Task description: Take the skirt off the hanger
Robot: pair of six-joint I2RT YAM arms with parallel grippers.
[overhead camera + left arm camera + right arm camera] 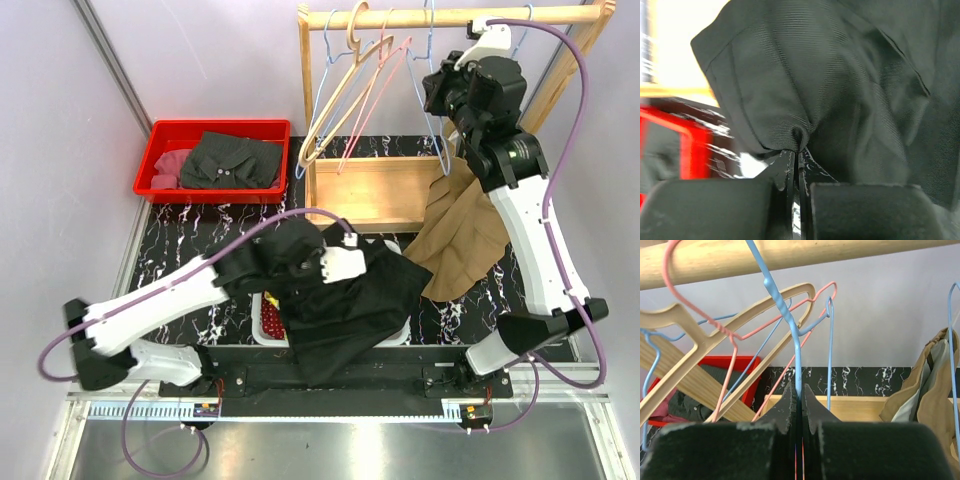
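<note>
Left wrist view: the black skirt bunches just above the left fingers, which pinch a fold of it tightly, above the white basket. The right fingers are clamped on a blue hanger toward the back right corner.

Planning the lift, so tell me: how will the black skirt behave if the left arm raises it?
Probably floppy: the skirt bunches into folds where the left gripper pinches it, and it drapes over the basket. Likely light, since one small pinch gathers it. It may drag on the rim.
</note>
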